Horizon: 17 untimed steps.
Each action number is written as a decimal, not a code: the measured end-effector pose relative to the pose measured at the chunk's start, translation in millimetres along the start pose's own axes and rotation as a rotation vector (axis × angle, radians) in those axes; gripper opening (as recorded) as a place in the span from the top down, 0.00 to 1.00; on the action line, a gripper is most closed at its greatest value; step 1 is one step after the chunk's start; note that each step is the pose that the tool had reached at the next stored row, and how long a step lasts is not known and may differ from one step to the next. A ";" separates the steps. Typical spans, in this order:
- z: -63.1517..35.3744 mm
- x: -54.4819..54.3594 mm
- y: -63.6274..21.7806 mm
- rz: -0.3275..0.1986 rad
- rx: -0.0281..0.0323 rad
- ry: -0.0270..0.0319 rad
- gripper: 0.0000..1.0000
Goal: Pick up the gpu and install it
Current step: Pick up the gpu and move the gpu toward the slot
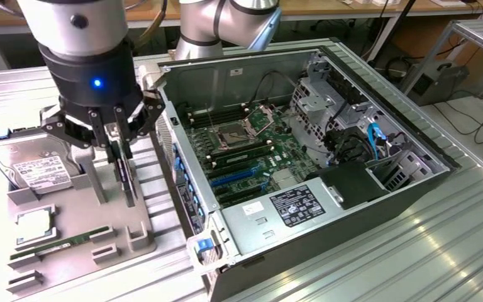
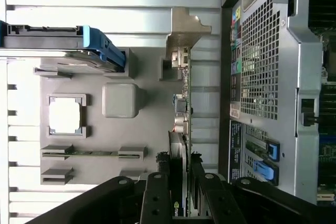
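1. The gripper [image 1: 117, 151] [image 2: 180, 183] hangs over the grey tray [image 1: 116, 221] [image 2: 149, 77] on the exterior view's left, pointing straight down.
2. Its fingers [image 2: 156, 198] are closed onto the gpu [image 1: 127, 182] [image 2: 181, 135], one pressed against each face of the card.
3. The gpu hangs on edge, thin and upright, above the tray's right side, just beside the open computer case [image 1: 309, 229] [image 2: 262, 66].
4. In the wrist view its silver end bracket [image 2: 184, 30] sits at the end away from the fingers.
5. A hard drive [image 1: 36, 167] [image 2: 52, 40] rests at the far left of the tray.
6. Nearer the camera on the tray lie a square processor chip [image 1: 36, 225] [image 2: 65, 115] and a narrow green memory stick [image 1: 57, 242] [image 2: 79, 153].
7. The case lies on its side on the ribbed metal table [image 1: 409, 251], its motherboard [image 1: 250, 151] facing up, on the exterior view's right.
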<state>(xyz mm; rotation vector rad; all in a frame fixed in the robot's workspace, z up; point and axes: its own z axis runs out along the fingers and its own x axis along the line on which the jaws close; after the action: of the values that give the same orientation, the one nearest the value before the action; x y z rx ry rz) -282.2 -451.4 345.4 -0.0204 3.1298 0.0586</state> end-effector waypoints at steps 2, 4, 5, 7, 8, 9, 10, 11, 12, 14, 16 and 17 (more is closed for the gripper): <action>-9.3 -0.8 -0.3 0.000 -0.0001 0.0003 0.74; -18.1 -1.9 -0.7 0.000 0.0000 0.0009 0.74; -22.7 -2.6 -1.0 0.000 -0.0001 0.0011 0.74; -32.2 -4.7 -1.7 0.000 -0.0001 0.0019 0.74; -36.8 -6.3 -2.1 0.000 -0.0001 0.0025 0.74; -41.1 -8.1 -2.5 0.000 -0.0001 0.0032 0.74; -46.0 -10.3 -3.1 0.000 -0.0001 0.0042 0.74; -50.3 -12.4 -3.6 0.000 -0.0001 0.0051 0.74; -54.9 -14.8 -4.3 0.000 -0.0001 0.0060 0.74; -65.6 -21.3 -6.2 0.000 -0.0001 0.0088 0.74; -74.6 -27.3 -8.1 0.000 -0.0003 0.0114 0.74; -78.5 -30.0 -9.0 0.000 -0.0002 0.0127 0.74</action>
<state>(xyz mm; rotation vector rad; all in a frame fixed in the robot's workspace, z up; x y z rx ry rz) -253.0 -463.0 423.8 -0.0204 3.1425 0.0591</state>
